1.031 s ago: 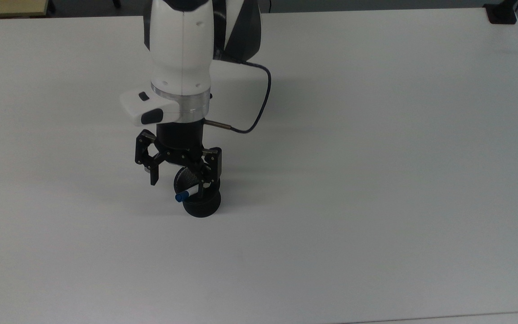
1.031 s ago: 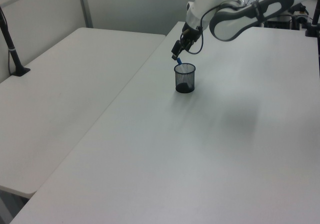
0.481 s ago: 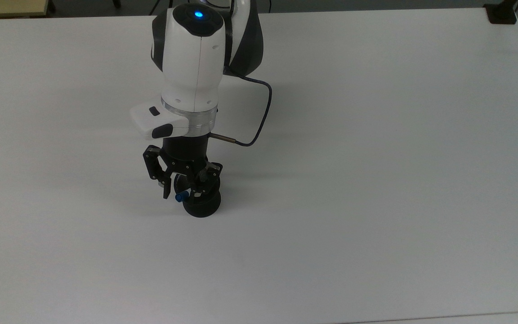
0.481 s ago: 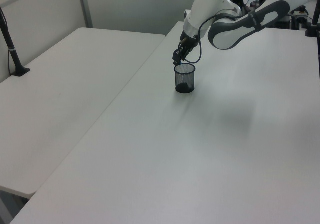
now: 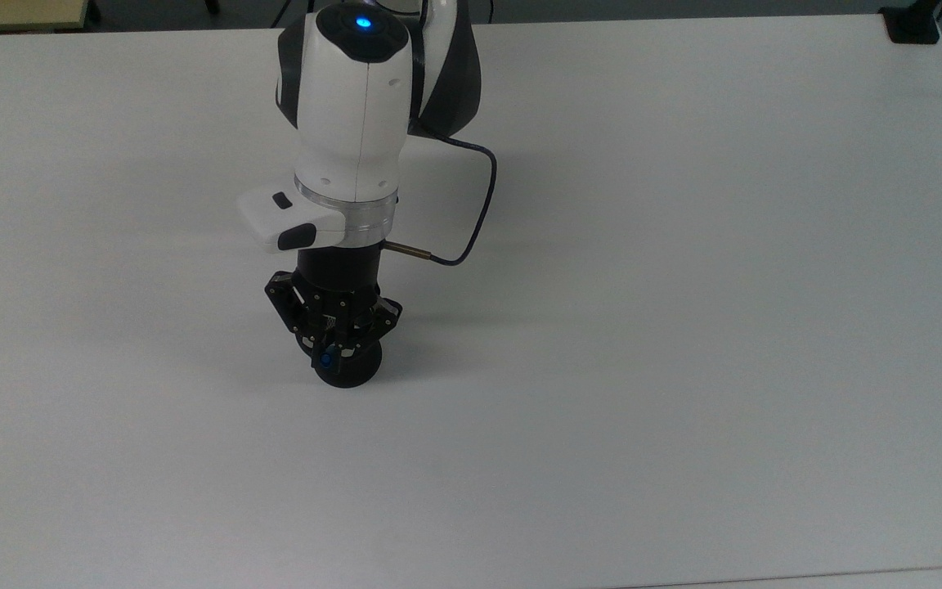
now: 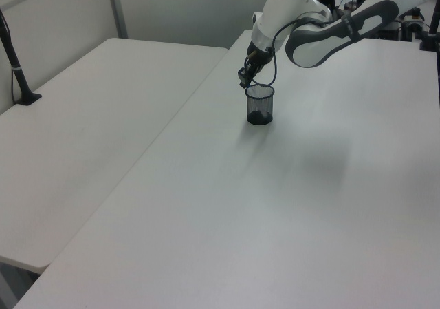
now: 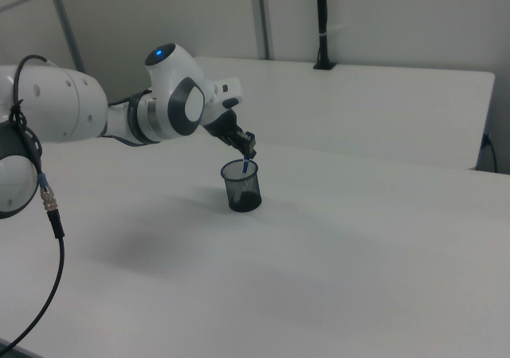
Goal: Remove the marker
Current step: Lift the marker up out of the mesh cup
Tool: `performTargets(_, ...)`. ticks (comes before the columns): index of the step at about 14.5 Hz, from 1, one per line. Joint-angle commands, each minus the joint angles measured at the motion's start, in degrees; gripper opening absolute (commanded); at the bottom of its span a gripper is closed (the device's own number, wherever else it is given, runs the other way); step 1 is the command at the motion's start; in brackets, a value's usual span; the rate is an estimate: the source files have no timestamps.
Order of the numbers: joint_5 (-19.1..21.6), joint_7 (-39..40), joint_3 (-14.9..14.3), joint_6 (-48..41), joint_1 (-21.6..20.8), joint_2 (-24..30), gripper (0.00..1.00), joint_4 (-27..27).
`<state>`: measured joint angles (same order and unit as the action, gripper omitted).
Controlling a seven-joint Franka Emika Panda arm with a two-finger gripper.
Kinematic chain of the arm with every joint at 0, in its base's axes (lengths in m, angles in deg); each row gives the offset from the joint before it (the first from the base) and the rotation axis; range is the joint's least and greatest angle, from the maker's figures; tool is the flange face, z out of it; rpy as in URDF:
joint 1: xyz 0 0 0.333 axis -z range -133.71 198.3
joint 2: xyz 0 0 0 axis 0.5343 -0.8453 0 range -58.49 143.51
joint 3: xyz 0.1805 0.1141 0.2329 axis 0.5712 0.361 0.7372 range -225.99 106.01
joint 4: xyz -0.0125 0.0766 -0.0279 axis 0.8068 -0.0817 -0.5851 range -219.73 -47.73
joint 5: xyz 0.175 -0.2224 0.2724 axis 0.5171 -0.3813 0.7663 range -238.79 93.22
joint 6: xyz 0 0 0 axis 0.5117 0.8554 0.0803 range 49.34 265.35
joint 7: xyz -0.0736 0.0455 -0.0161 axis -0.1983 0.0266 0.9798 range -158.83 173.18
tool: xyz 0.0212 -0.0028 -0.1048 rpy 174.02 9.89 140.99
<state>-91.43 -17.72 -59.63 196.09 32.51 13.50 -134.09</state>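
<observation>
Since a second ago the gripper (image 5: pixel 330 348) closed in and pinched the marker (image 5: pixel 325 357) atop the cup (image 6: pixel 260 105), ready to lift.

The top view looks steeply down from above the broad white table (image 5: pixel 684 327), fairly near, with the white-and-black robot arm (image 5: pixel 352 123) reaching toward the camera; the left view and the right view stand farther off at opposite sides, angled down; all three share the small black mesh cup (image 6: pixel 260 107) under the arm
</observation>
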Motion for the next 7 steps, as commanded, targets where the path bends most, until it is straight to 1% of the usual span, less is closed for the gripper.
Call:
performTargets(1,-0.25,-1.47,-0.18,0.42,-0.13,2.37,0.00,-0.17)
performTargets(3,0.54,-1.99,-0.18,-0.11,0.48,5.17,0.01,-0.17)
performTargets(5,1.42,-1.91,-0.18,-2.99,0.49,7.55,0.01,-0.09)
performTargets(7,1.60,-1.91,0.17,-3.80,0.31,8.88,0.01,-0.09)
